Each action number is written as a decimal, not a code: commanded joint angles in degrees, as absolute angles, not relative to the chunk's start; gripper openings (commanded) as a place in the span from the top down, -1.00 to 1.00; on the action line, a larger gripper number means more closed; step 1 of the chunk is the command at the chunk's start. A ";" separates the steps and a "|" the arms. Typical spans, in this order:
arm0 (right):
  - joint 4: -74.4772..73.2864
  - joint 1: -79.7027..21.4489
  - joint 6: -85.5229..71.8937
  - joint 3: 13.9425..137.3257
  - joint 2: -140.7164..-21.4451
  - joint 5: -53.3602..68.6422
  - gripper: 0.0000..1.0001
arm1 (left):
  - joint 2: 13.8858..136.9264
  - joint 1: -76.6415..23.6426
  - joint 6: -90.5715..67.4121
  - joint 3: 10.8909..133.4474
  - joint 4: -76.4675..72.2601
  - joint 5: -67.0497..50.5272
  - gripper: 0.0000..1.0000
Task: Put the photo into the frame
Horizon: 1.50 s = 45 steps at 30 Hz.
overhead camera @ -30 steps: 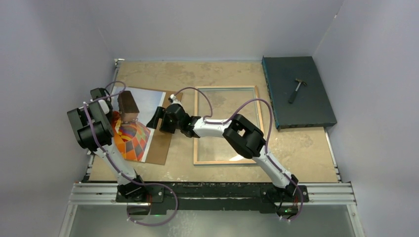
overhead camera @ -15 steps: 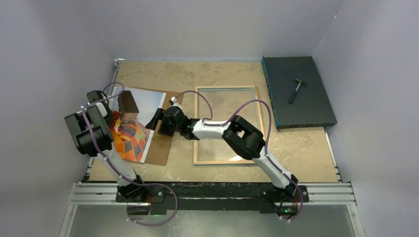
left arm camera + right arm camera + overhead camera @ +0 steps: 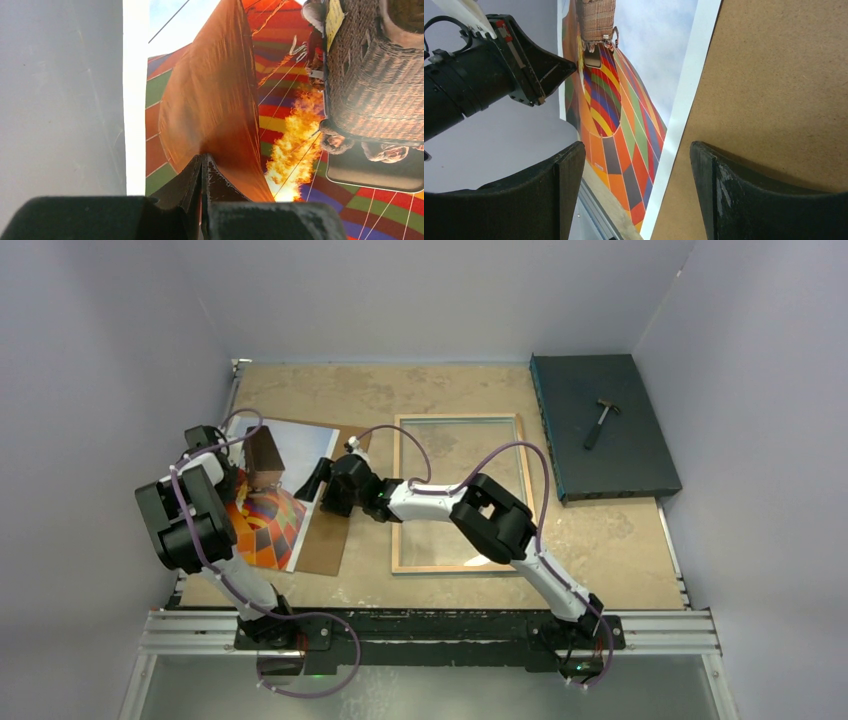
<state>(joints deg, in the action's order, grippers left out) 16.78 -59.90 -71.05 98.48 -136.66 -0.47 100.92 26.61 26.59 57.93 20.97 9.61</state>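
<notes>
The photo [image 3: 268, 515], a chequered balloon print, lies face up on the brown backing board [image 3: 326, 540] at the left. My left gripper [image 3: 236, 478] is shut over the photo's left part. In the left wrist view the shut fingertips [image 3: 202, 161] are over a flat, printed orange part of the photo [image 3: 280, 100]. My right gripper [image 3: 318, 480] is open and empty, low over the photo's right edge. In the right wrist view [image 3: 639, 185] it straddles the photo's white border [image 3: 674, 135] and the board [image 3: 774, 100]. The frame [image 3: 455, 567] lies flat in the middle, pale wood side up.
A dark teal slab [image 3: 620, 455] with a small hammer [image 3: 600, 423] sits at the back right. The left wall stands close beside the photo's left edge. The right arm reaches across the frame's left side.
My left gripper has shifted slightly with the photo's left part, which still lies flat. The right gripper has barely moved and stays open.
</notes>
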 commanded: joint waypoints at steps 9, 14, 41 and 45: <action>10.56 -60.19 -74.77 105.76 -143.32 -0.43 -0.58 | 103.84 25.53 25.24 54.37 26.28 3.37 1.00; 12.69 -60.16 -75.29 107.15 -144.53 -0.18 -0.58 | 103.94 25.53 25.75 53.80 25.78 3.45 1.00; 1.92 -55.71 -60.57 119.06 -147.54 -10.62 -0.63 | 101.10 24.20 25.43 57.28 32.49 -2.83 1.00; 2.07 -55.74 -60.93 121.44 -149.18 -8.94 -0.62 | 99.77 23.22 24.76 59.70 35.09 -3.81 1.00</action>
